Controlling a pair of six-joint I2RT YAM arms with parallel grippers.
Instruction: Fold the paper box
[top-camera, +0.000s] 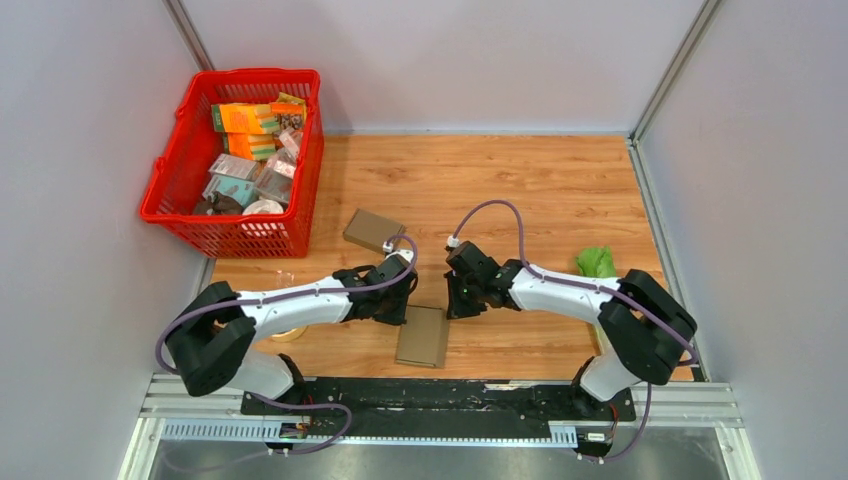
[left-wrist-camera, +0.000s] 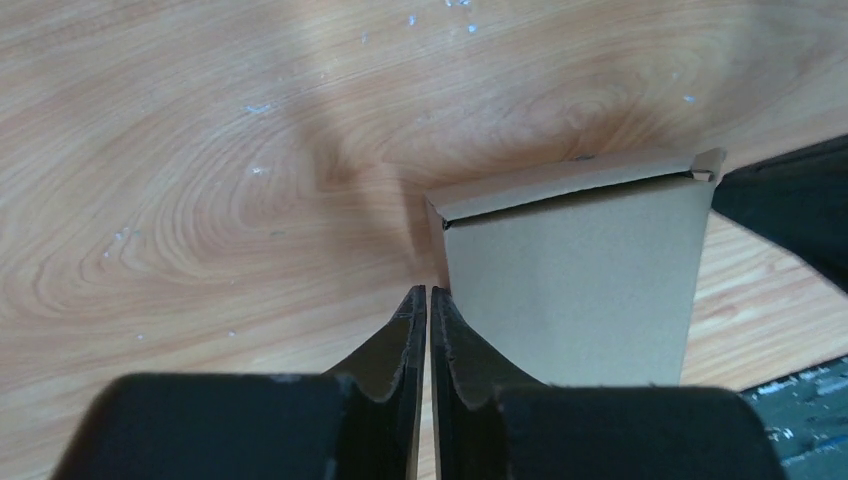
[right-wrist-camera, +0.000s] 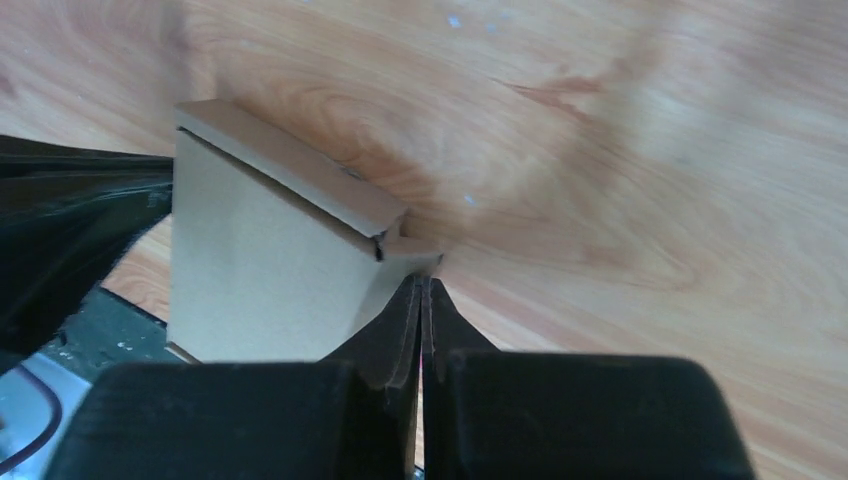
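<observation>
Nearest the lens: noted left end effector (left-wrist-camera: 428, 296) with black fingers pressed almost together, hairline slit between, tips just beside one end corner of flat brown cardboard box (left-wrist-camera: 575, 285); cannot tell whether cardboard is pinched. Found right end effector (right-wrist-camera: 421, 284) pressed fully together, tips touching small tab at box's neighbouring corner. Logged box lying on light wooden surface (top-camera: 560, 190) between both arms, near front edge. Recorded red plastic basket (top-camera: 235, 238) of packets at far left, second brown cardboard piece (top-camera: 373, 231) near it.
</observation>
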